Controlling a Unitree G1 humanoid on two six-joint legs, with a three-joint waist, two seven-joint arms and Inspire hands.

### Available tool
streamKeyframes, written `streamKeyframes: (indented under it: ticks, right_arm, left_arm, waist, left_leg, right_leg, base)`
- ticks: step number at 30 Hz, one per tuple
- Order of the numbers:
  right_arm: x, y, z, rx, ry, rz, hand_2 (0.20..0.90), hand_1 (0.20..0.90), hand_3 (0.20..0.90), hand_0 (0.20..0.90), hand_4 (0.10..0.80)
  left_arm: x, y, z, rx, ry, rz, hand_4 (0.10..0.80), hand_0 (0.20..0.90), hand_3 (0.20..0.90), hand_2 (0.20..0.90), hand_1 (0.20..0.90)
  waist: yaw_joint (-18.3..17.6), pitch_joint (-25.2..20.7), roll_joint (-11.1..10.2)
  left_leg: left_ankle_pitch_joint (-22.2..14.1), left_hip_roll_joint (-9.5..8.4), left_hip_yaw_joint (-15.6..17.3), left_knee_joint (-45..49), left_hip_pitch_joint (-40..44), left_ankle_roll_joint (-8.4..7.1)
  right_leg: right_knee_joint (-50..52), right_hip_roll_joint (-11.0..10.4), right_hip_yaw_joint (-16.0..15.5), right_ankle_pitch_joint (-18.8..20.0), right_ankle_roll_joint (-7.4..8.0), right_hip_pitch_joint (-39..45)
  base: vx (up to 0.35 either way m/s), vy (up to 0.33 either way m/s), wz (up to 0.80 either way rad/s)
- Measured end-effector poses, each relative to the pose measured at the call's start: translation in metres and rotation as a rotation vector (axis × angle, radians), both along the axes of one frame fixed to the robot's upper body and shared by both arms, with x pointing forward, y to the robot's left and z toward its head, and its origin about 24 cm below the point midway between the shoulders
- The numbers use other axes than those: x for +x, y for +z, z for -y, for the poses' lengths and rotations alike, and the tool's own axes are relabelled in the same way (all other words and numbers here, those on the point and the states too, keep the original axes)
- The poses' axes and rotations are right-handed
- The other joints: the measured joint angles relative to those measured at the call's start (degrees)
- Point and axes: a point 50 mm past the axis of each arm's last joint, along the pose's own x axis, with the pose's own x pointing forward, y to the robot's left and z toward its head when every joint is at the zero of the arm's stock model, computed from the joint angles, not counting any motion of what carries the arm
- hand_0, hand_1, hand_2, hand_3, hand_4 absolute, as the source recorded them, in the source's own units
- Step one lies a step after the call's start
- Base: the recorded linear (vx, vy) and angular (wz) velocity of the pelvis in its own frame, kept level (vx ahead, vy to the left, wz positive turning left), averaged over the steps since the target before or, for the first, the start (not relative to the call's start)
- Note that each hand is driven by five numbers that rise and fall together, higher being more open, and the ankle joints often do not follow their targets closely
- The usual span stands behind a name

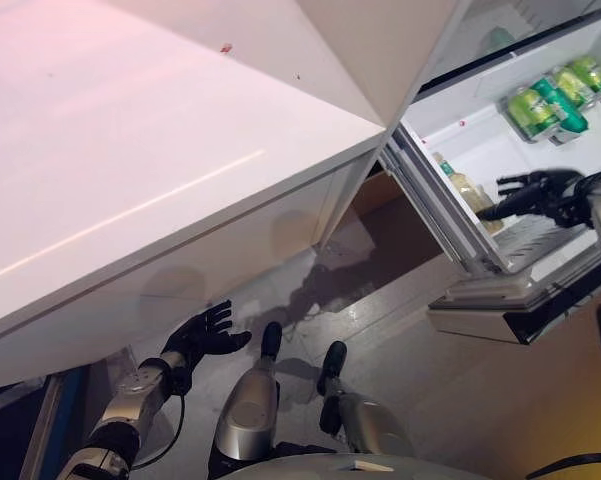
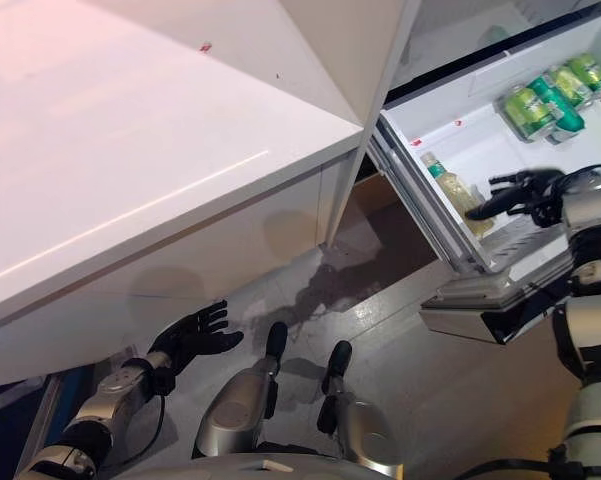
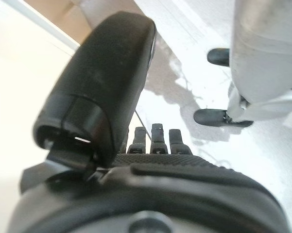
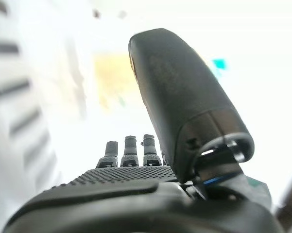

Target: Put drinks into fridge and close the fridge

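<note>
The fridge stands open at the right, its drawer slid out low. Green cans lie together on the white shelf inside. A bottle of yellowish drink with a green cap lies at the shelf's near left side. My right hand is open and empty inside the fridge, fingers straight, just right of the bottle; it also shows in the right wrist view. My left hand is open and empty, low by the counter's front.
A white counter fills the left and middle, its corner close to the fridge. A brown gap lies between counter and fridge. The floor below is grey and glossy.
</note>
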Motion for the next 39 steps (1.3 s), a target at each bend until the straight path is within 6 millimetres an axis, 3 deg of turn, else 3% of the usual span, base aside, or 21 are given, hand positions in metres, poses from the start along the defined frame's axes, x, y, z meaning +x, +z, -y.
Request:
streamKeyframes:
  ticks: [4,7,11,15,19,23,25,33,39]
  right_arm:
    - [-0.013,0.045,0.001,0.073,0.020,0.264,0.900,0.900,0.900,0.900,0.800]
    - [-0.026,0.054,0.005,0.174,-0.004,0.429,0.900,0.900,0.900,0.900,0.800]
    - [-0.040,0.035,0.013,0.309,-0.101,0.532,0.900,0.900,0.900,0.900,0.800]
    - [-0.053,0.010,0.030,0.487,-0.276,0.679,0.900,0.900,0.900,0.900,0.800]
    - [-0.058,-0.027,0.031,0.650,-0.427,0.786,0.900,0.900,0.900,0.900,0.800]
    - [-0.069,-0.079,0.030,0.717,-0.585,0.729,0.900,0.900,0.900,0.900,0.800]
    - [-0.070,-0.093,0.026,0.764,-0.619,0.710,0.900,0.900,0.900,0.900,0.800]
    - [-0.066,-0.087,0.032,0.848,-0.704,0.840,0.900,0.900,0.900,0.900,0.800]
    - [-0.059,-0.089,0.033,0.937,-0.748,0.857,0.900,0.900,0.900,0.900,0.800]
  left_arm:
    - [-0.011,-0.008,-0.009,0.029,0.049,-0.049,0.800,0.900,0.900,0.900,0.900]
    - [-0.022,-0.016,-0.013,0.044,0.071,-0.108,0.800,0.900,0.900,0.900,0.900]
    - [-0.040,-0.029,-0.009,0.038,0.078,-0.179,0.800,0.900,0.900,0.900,0.900]
    - [-0.052,-0.040,0.002,0.007,0.080,-0.225,0.800,0.900,0.900,0.900,0.900]
    - [-0.070,-0.052,0.012,-0.002,0.069,-0.293,0.800,0.900,0.900,0.900,0.900]
    - [-0.084,-0.059,0.021,-0.014,0.049,-0.336,0.800,0.900,0.900,0.900,0.900]
    - [-0.085,-0.061,0.025,-0.012,0.027,-0.347,0.800,0.900,0.900,0.900,0.900]
    - [-0.062,-0.055,0.034,0.001,0.024,-0.287,0.800,0.900,0.900,0.900,0.900]
    - [-0.037,-0.045,0.038,0.001,0.043,-0.207,0.800,0.900,0.900,0.900,0.900]
  waist:
    - [-2.54,-1.20,-2.01]
    - [-4.56,-4.60,-3.51]
    - [-7.54,-11.85,-2.89]
    - [-9.41,-15.68,-0.46]
    - [-11.02,-17.19,1.86]
    - [-11.06,-17.29,2.75]
    - [-10.91,-17.02,2.91]
    - [-6.60,-11.31,3.49]
    - [-5.02,-7.60,4.46]
  left_leg:
    - [-0.20,-0.15,2.26,-1.06,2.43,0.16]
    - [-0.75,-0.11,4.14,-1.58,3.61,0.28]
    - [-1.95,-0.29,5.65,-1.89,5.22,0.49]
    - [-3.30,-0.56,6.63,-1.68,7.88,0.77]
    - [-5.03,-0.57,6.39,-0.01,8.78,0.91]
    - [-7.96,-0.57,4.74,6.66,6.36,1.58]
    - [-9.72,-0.89,3.83,11.12,3.73,1.76]
    - [-17.17,-2.67,0.45,31.14,-8.66,2.96]
    - [-19.82,-3.59,0.01,40.34,-15.95,4.10]
  right_leg:
    - [-0.06,0.15,2.47,-0.01,0.05,0.85]
    - [-0.04,0.26,4.12,-0.08,0.16,0.97]
    - [-0.16,0.21,5.97,-0.43,0.67,1.70]
    - [-0.15,-0.03,7.24,-0.90,1.24,3.99]
    - [0.79,-0.18,8.82,-1.69,1.56,4.36]
    - [6.69,-0.54,8.89,-4.72,0.97,2.17]
    - [11.75,-0.68,8.38,-6.65,1.07,-0.45]
    - [31.74,-3.45,6.76,-15.14,1.10,-11.79]
    - [39.87,-5.10,6.36,-17.56,1.78,-18.14]
  base:
    - [0.068,0.074,-0.28]
    - [0.080,0.065,-0.33]
    - [0.101,0.019,-0.28]
    - [0.119,-0.005,-0.18]
    - [0.118,-0.025,-0.20]
    - [0.036,-0.025,-0.01]
    - [-0.027,-0.006,0.16]
    - [-0.066,0.024,0.18]
    - [-0.078,0.051,0.13]
